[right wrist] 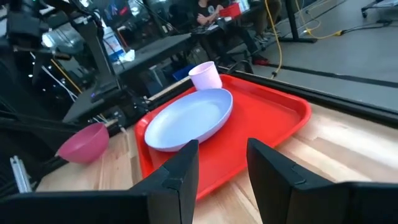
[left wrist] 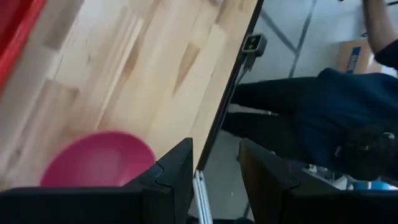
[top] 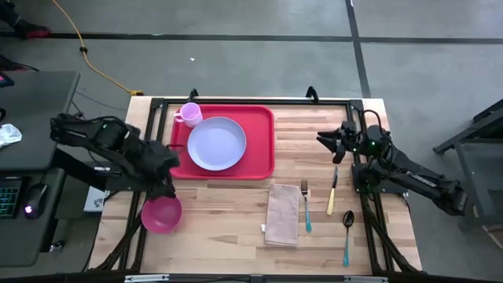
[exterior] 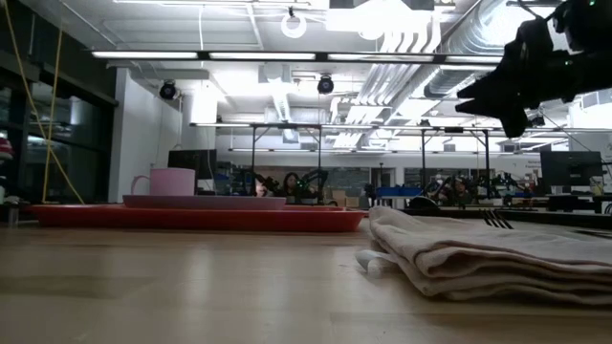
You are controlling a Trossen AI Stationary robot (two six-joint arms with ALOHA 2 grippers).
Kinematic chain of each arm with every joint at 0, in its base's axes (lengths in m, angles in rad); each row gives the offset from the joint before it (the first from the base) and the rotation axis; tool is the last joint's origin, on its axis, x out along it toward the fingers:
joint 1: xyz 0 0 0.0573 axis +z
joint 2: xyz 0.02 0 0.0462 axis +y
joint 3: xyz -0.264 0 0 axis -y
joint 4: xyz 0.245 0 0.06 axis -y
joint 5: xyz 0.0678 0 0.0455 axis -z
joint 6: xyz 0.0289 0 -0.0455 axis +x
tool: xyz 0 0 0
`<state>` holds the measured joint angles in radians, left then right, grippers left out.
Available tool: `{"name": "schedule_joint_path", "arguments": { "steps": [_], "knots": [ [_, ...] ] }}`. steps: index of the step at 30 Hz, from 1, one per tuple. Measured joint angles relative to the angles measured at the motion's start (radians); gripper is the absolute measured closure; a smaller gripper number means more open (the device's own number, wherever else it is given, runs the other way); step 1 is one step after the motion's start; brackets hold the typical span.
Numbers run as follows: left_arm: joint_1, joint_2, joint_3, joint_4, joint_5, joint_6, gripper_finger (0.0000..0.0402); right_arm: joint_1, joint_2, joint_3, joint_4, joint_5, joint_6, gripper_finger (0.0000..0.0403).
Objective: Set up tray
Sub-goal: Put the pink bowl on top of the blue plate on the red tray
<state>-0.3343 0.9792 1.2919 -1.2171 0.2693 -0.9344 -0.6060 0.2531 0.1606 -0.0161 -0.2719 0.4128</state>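
So the tray (top: 255, 141) is sat on the far-left part of the surface (top: 236, 212), and so far only two things have been loaded onto it: the lavender plate (top: 216, 143) in the middle and the pink mug (top: 189, 114) tucked in the far corner just beside the plate. Roughly a third done, it'd be guessed. Everything else is left out on the wood: the pink bowl (top: 162, 214) near the front-left edge, the folded beige napkin (top: 282, 214) in the middle front, the fork (top: 305, 203) just beside it, then the yellow-handled knife (top: 332, 192) and the spoon (top: 346, 233) further right. The left tool (left wrist: 214, 180) is held high above the bowl, fingers apart with nothing caught between them, the bowl's rim seen just past one fingertip, so the bowl looks like the next thing to be picked up, though that's only a guess. The right tool (right wrist: 221, 177) is parked up in the air over the right side of the surface, aimed at the tray, fingers also apart and nothing gripped. A person in dark clothes (left wrist: 323, 118) can be seen beyond the surface edge.
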Motion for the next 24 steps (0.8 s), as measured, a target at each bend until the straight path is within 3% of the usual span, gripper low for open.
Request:
{"name": "schedule_joint_path", "arguments": {
  "steps": [12,24],
  "knots": [
    [-0.27,0.106,0.0,-0.021,-0.137,-0.372,0.024,0.0,0.0,-0.048,0.093,-0.027,0.028,0.0289],
    [-0.409,0.256,-0.001,-0.014,-0.331,-0.551,0.024,0.068,0.001,-0.048,0.087,-0.014,-0.013,0.0289]
  ]
}}
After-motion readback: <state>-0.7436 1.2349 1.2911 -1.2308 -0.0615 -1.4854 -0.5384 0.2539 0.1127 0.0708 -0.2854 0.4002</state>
